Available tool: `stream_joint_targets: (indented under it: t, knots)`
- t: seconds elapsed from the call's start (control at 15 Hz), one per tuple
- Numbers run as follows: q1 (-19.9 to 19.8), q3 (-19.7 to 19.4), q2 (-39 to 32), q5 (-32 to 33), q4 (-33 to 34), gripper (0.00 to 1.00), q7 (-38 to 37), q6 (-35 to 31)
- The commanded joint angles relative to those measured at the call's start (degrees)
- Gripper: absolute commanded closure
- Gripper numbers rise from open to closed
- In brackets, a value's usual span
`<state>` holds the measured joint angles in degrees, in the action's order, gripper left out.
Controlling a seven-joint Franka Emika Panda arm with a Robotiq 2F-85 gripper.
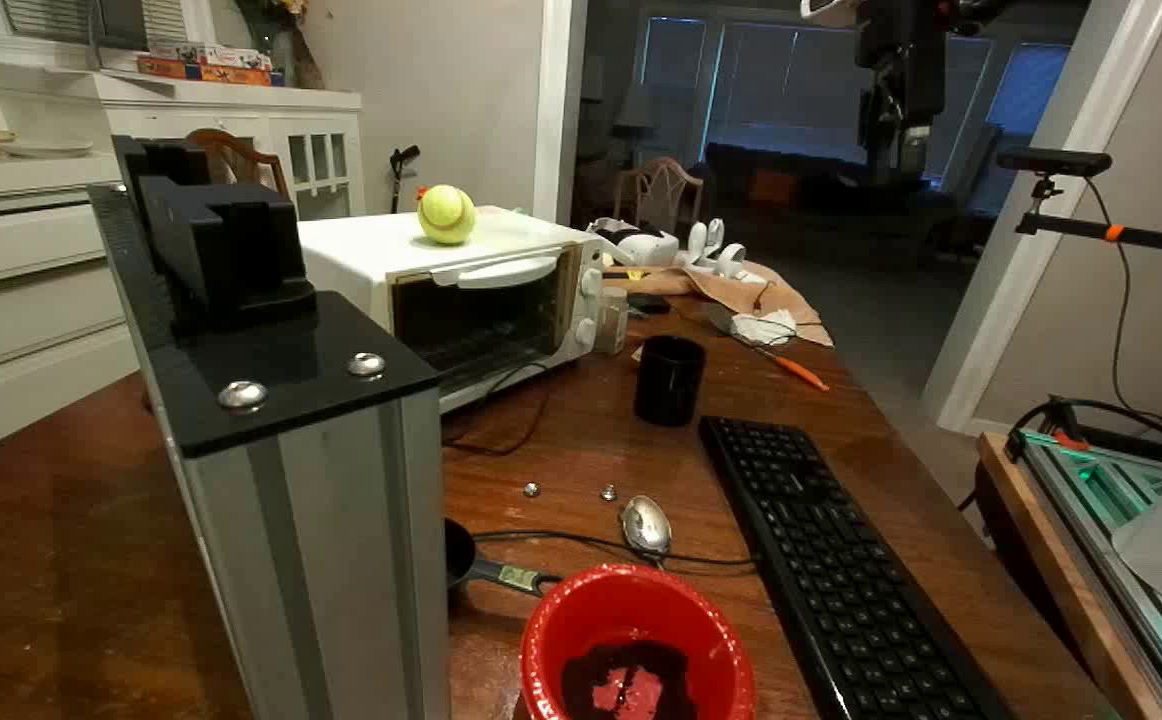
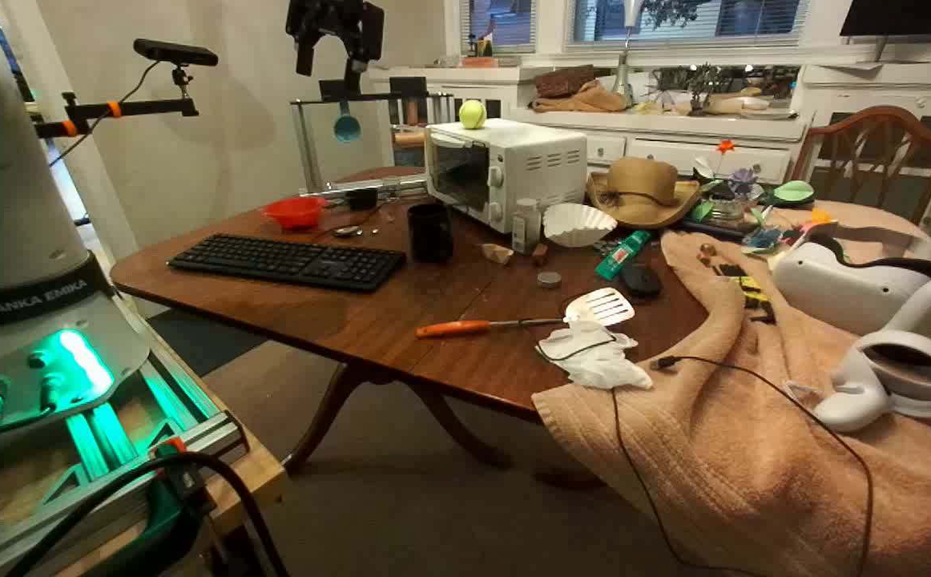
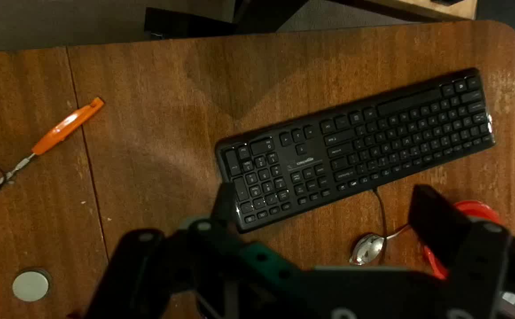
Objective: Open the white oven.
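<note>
Oven: plain white body, pale handle, dark glass. Ball yellow-green. Desk reddish-brown, streaky wood grain. Keyboard black, pale lettering. Mug black too. Bowl red, dark and pink patches in the bottom. Spatula: orange handle, white slotted head. Towel looks peach to me, ribbed stripes near the edge. Hat tan, darker band. Headset white, black padding. Tube green. Scoop teal. Spoon silver. Metal block grey with darker lengthwise stripes, glossy black top. Robot arm whitish, black band with pale lettering, vivid green glow at its base. End effector black.
</note>
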<state>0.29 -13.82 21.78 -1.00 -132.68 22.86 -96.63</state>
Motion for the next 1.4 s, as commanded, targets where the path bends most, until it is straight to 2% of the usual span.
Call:
stream_joint_targets:
  t: [0.0, 0.4, 0.73, 0.8, 0.93, 1.0, 1.33]
  knots:
    - [-1.48, 1.32, -0.16, -0.43, 0.07, 0.0, 0.42, 0.09]
    - [-1.24, 1.73, -0.72, -0.99, -0.11, 0.0, -0.71, -0.17]
    - [0.11, 5.55, -2.03, -7.57, -3.58, 0.0, -6.93, -10.39]
    - [0.49, 6.46, -2.4, -9.32, -4.3, 0.25, -7.98, -13.9]
    - [1.1, 8.25, -3.76, -11.78, -5.15, 0.34, -9.6, -20.45]
    - [1.39, 9.13, -4.21, -12.99, -5.6, 0.44, -10.68, -24.25]
    - [2.4, 12.66, -7.32, -14.19, -6.87, 0.83, -16.08, -42.65]
